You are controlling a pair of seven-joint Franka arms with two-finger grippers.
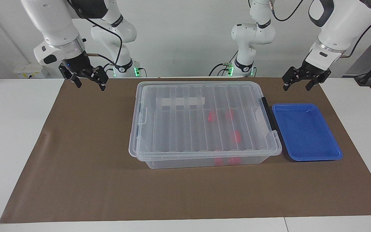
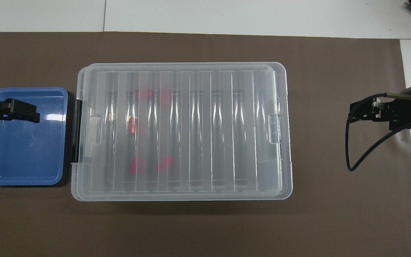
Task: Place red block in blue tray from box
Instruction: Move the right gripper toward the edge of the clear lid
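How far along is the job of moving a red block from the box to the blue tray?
Done: nothing yet. The box has its lid on, with the red blocks inside, and the blue tray is empty. In hand: nothing; the left gripper and right gripper hang open. Left: open the box, pick a block, place it.

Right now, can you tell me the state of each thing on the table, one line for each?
box: closed, clear lid on.
red blocks: inside the box, toward the left arm's end.
blue tray: empty, beside the box at the left arm's end.
left gripper: open, raised, holding nothing.
right gripper: open, raised over the brown mat, holding nothing.
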